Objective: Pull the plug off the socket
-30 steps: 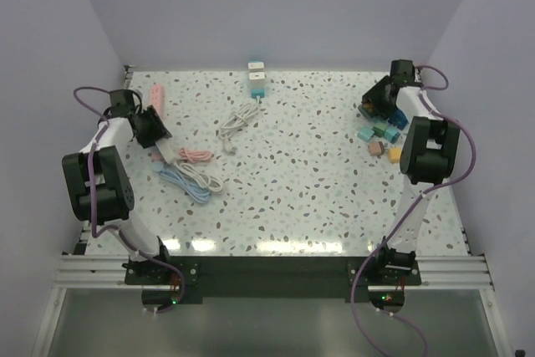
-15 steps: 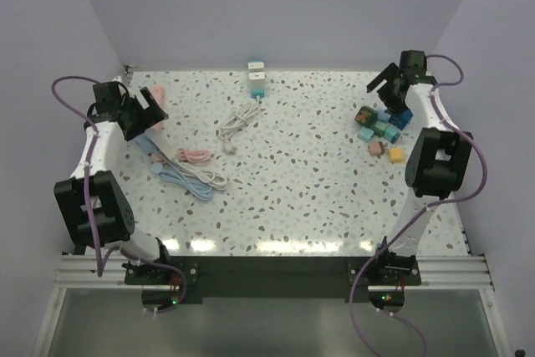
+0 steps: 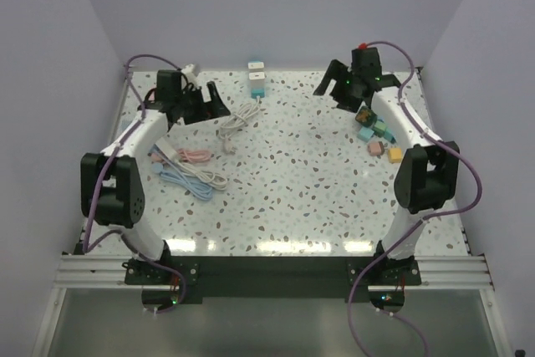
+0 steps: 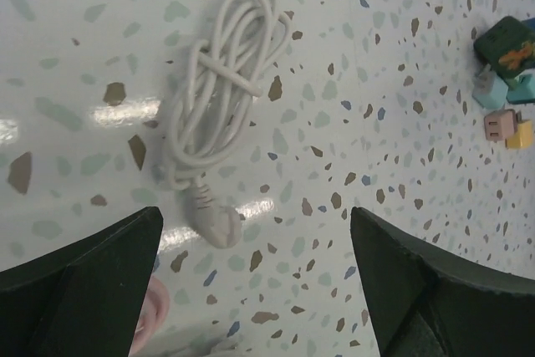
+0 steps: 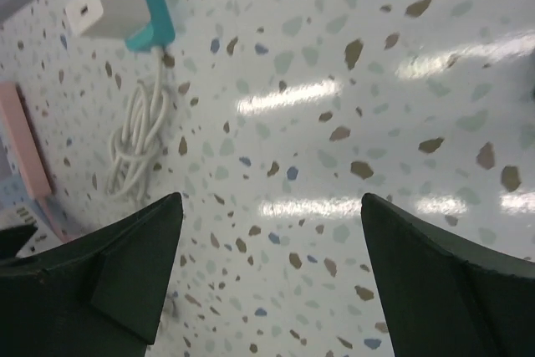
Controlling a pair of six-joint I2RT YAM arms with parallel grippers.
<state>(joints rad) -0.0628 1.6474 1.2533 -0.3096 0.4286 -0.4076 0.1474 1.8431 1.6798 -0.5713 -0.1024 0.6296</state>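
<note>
- At the far edge of the table (image 3: 301, 181), you find the task items.
- Left gripper (image 4: 257, 216): jaws wide apart, empty, near the coiled cable (image 4: 221, 98).
- Right gripper (image 5: 272, 202): jaws wide apart, empty.
- Teal socket (image 5: 150, 16): middle of that edge.
- White plug (image 5: 107, 7): seated in it.

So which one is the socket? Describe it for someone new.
Look to the middle of the table's far edge. The socket lies there, a white coiled cable trailing from its near end. It is teal, with two white plugs on it.
</note>
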